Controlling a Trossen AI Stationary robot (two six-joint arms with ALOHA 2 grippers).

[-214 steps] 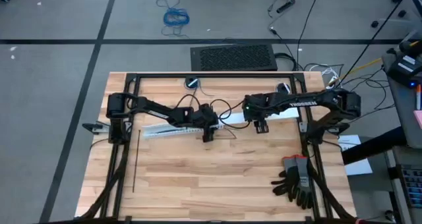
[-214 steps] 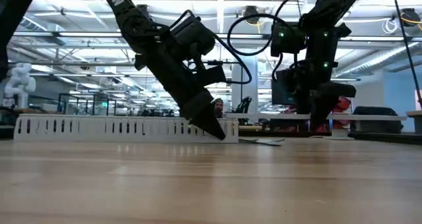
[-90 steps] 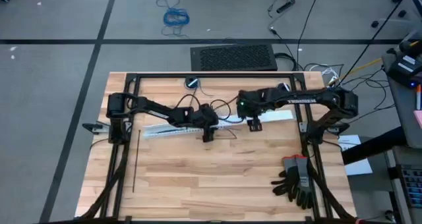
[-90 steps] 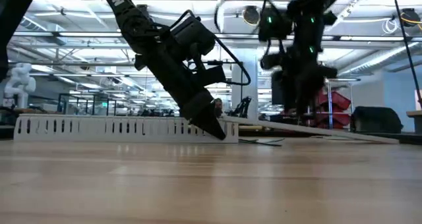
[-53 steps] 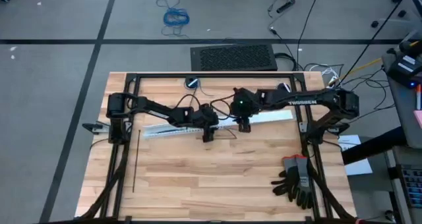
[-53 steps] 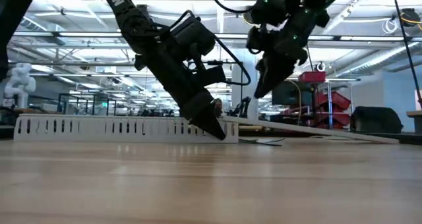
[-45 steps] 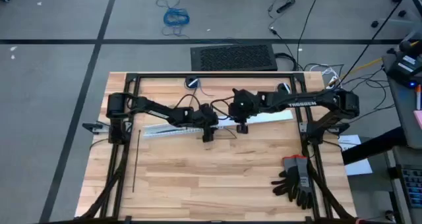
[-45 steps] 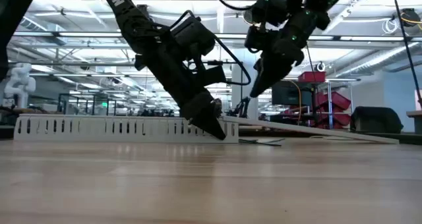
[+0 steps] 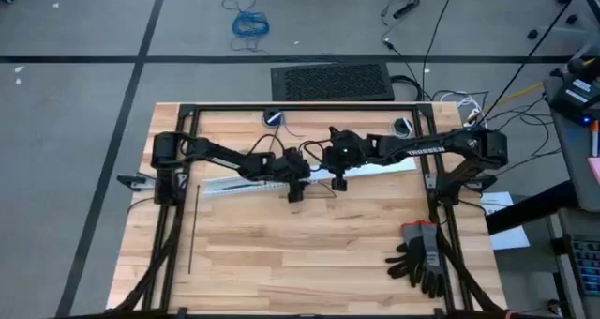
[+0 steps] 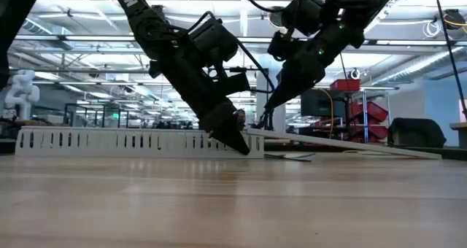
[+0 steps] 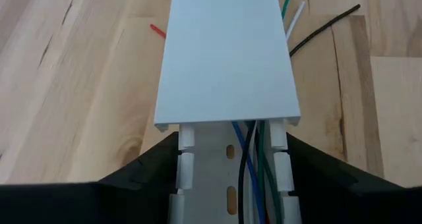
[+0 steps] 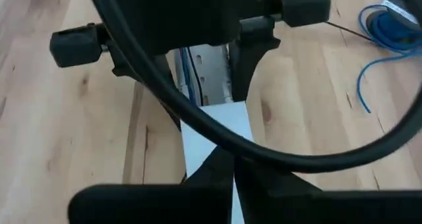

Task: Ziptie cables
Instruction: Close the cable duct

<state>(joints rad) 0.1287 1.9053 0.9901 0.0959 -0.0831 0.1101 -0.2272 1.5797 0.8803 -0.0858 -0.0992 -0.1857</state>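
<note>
Between the left gripper's [image 11: 231, 178] spread fingers [image 11: 148, 165], clasping the slotted duct [image 11: 227, 197], run the cables [image 11: 254, 174], partly under a white cover [image 11: 227, 53]. Thin and limp, they'd best be pinched near their free ends. The right gripper [image 12: 231, 174], clenched, hangs over that cover.

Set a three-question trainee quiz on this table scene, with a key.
1. True or false: the gloves lie inside the duct.
2. Where do the wires run? A) along the duct, under the white cover; B) across the gloves; C) off the table edge.
3. Which gripper has the duct between its fingers?
Key: 1 false, they lie on the table, apart from it; 2 A; 3 the left gripper.
</note>
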